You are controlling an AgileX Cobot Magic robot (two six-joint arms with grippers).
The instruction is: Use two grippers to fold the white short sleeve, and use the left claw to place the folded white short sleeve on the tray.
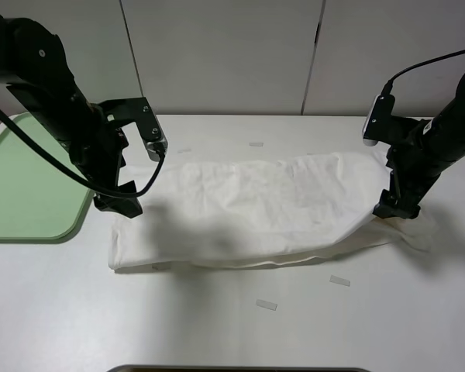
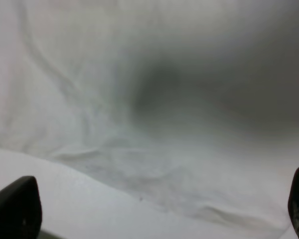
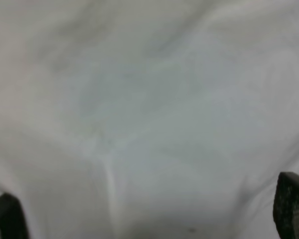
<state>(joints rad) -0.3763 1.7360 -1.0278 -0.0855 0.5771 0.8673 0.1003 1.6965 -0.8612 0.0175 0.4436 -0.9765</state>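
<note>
White short sleeve: half-folded strip on tabletop, ends under both sets of fingers. Left claw, right gripper: fingers spread, unclenched. Risk: pinching one layer only; fold unravels.

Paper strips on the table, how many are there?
3 paper strips: one beyond the shirt, two in front of it. Faint specks may be more; the shirt may hide others.

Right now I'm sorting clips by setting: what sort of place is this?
Likely a robot lab bench, not a home: black left arm and right arm over a white table, plain panel walls behind.
</note>
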